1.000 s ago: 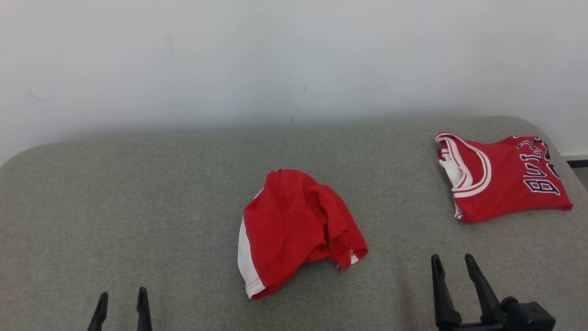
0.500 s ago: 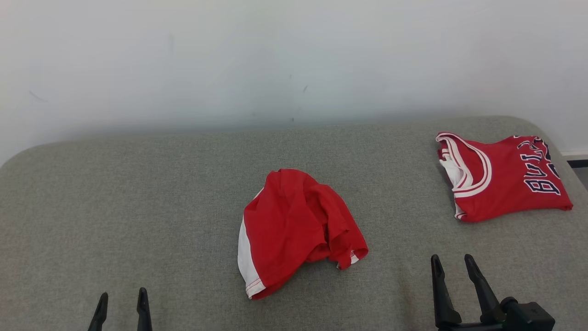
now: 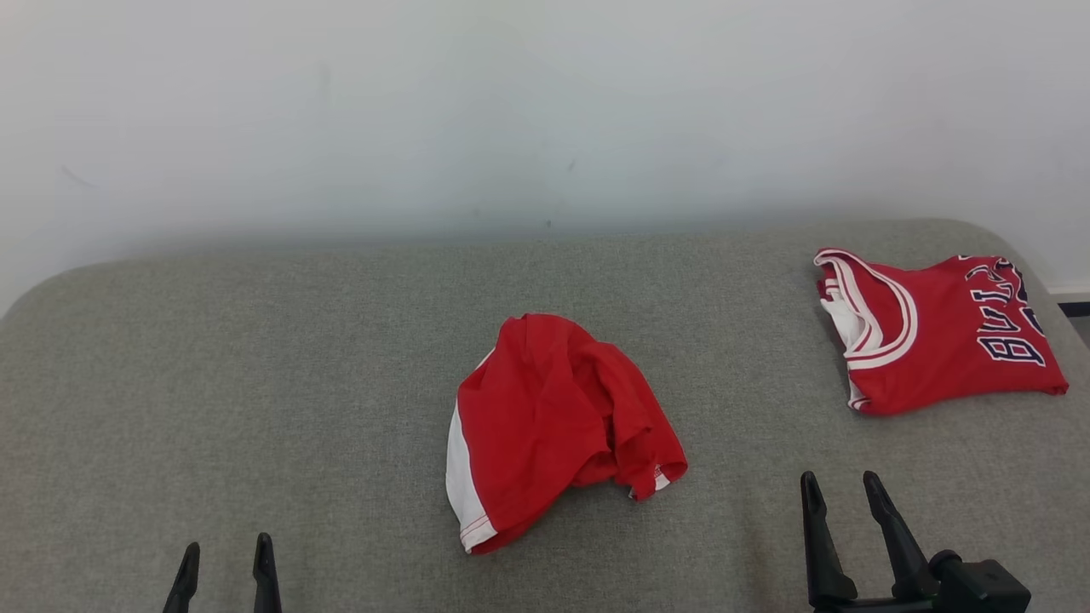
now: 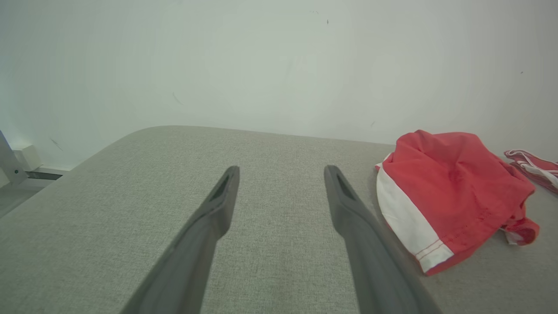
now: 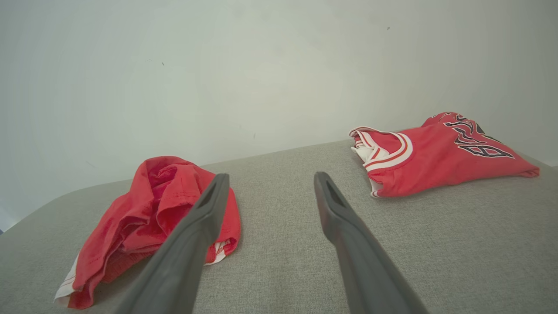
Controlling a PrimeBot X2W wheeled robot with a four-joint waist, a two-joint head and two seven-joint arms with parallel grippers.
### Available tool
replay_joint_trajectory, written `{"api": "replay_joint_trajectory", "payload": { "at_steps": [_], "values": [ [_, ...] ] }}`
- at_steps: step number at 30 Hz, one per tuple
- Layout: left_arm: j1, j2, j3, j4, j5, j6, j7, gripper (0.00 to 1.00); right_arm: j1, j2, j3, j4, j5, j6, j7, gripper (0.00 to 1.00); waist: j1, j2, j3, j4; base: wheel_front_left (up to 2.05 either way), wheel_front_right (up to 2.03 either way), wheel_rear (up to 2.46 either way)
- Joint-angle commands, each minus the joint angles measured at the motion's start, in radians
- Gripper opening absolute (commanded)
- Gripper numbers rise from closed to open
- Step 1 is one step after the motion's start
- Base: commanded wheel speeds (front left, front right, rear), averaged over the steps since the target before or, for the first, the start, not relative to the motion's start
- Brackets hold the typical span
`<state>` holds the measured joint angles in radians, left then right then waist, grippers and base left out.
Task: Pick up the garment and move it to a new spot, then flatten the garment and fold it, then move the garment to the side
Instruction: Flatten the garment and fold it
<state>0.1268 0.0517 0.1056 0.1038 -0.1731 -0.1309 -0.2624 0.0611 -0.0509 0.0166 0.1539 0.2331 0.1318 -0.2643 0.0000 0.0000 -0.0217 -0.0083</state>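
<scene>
Where the grey padded surface [image 3: 255,366] is seen from the head, the left gripper [image 3: 226,547] is found at the lower left, fingers spread and empty. The crumpled red garment [image 3: 545,417] is located at the centre, well apart from both grippers; its white side stripe is displayed in the left wrist view, its bunched folds in the right wrist view. The right gripper [image 3: 839,478] is likewise spread and empty. A folded red jersey [image 3: 945,340] is laid at the far right.

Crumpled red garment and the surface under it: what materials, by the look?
The crumpled red garment looks like thin matte cloth, probably a light knit: soft folds, stitched white panel. The surface looks like grey coarse-woven upholstery fabric, flecked texture; rounded corners hint at padding.
</scene>
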Motion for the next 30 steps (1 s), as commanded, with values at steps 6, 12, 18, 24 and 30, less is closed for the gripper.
{"api": "replay_joint_trajectory", "payload": {
  "at_steps": [6,12,18,24,30],
  "values": [
    [0.003,-0.002,0.002,0.006,-0.008,0.001,-0.001,1.00,0.009,0.001,0.015,0.008,0.009,-0.002,-0.001,1.00,0.0000,0.0000,-0.003,0.011,0.00,0.00,0.00],
    [0.000,-0.002,-0.015,0.009,-0.026,0.001,-0.001,1.00,-0.013,0.001,0.141,0.062,0.043,-0.002,-0.001,1.00,0.0000,0.0000,0.005,0.050,0.00,0.00,0.00],
    [-0.019,-0.002,-0.052,0.024,-0.037,0.001,-0.001,1.00,-0.111,0.001,0.277,0.179,0.065,-0.002,-0.001,1.00,0.0000,0.0000,0.025,0.120,0.00,0.00,0.00],
    [-0.046,-0.002,-0.083,0.034,-0.049,0.001,-0.001,1.00,-0.267,0.000,0.260,0.301,0.055,-0.002,-0.001,1.00,0.0000,0.0000,0.066,0.187,0.00,0.00,0.00],
    [-0.074,-0.002,-0.107,0.045,-0.059,0.001,-0.001,1.00,-0.378,0.001,0.240,0.435,0.041,-0.002,-0.001,1.00,0.0000,0.0000,0.094,0.237,0.00,0.00,0.00]
  ]
}}
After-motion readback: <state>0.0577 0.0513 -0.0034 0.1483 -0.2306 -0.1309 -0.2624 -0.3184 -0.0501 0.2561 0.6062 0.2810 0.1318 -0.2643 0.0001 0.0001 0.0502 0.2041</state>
